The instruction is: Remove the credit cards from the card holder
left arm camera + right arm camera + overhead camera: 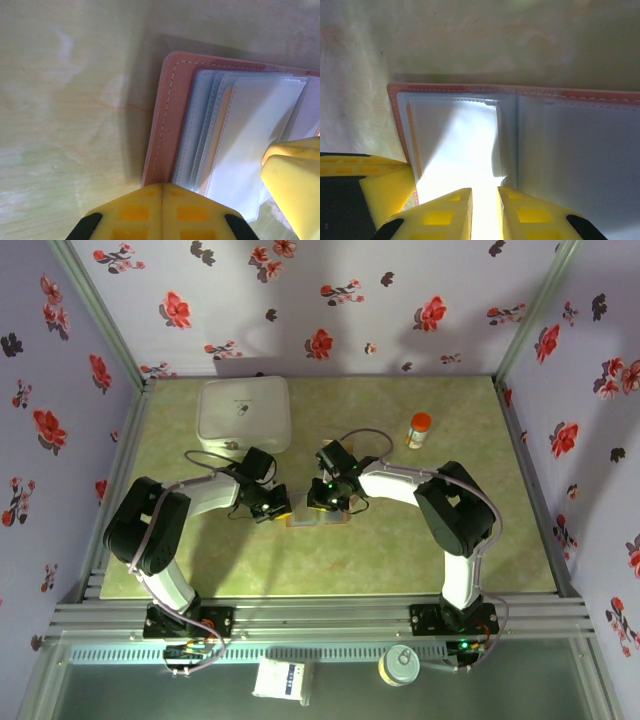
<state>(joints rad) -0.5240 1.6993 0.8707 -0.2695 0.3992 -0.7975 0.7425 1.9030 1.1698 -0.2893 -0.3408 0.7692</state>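
Since the wallet (545,150) lies open on the desk (400,550) between the arms, left jaws shut at its leather edge, right jaws slightly apart over a clear sleeve (455,145), the cards (223,120), judged light, stiff and slick, are best pinched at an exposed edge.

Left claw (162,188) and right claw (484,193) crowd the card holder (570,150), white box (245,415) just behind; near table (350,562) open.

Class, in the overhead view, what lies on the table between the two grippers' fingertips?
The open card holder lies flat between the left gripper and the right gripper. The top external view shows this.
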